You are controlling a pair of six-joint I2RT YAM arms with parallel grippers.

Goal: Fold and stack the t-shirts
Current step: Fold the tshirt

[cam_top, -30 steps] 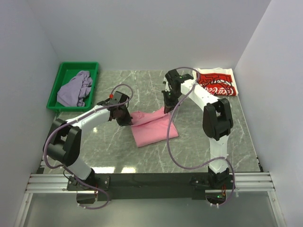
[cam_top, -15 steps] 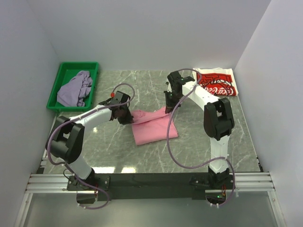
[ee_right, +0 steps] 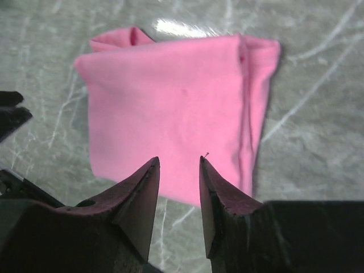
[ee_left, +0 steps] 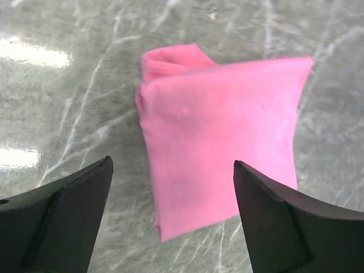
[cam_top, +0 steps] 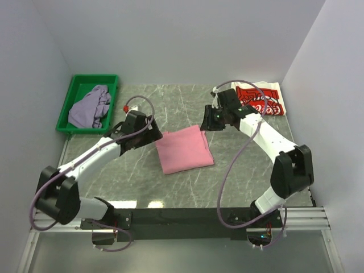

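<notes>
The pink t-shirt point(cam_top: 183, 149) lies folded in a flat rectangle at the middle of the table, and nothing holds it. My left gripper point(cam_top: 152, 136) hovers just off its left edge. In the left wrist view its jaws stand wide open point(ee_left: 172, 164) above the pink t-shirt point(ee_left: 219, 136). My right gripper point(cam_top: 206, 122) hangs over the far right corner, its jaws point(ee_right: 179, 159) partly open and empty above the pink t-shirt point(ee_right: 170, 108). The white t-shirt with red print point(cam_top: 263, 101) lies at the back right. The lavender-grey t-shirt point(cam_top: 91, 106) is crumpled in a tray.
A green tray point(cam_top: 94, 78) sits at the back left against the wall. White walls close in the table on the left, back and right. Grey marble tabletop point(cam_top: 170, 187) shows in front of the pink shirt.
Both grippers have opened and let go of the pink t-shirt, then drawn back from it. The shirt's lifted far edge has dropped, and it now lies flat.
</notes>
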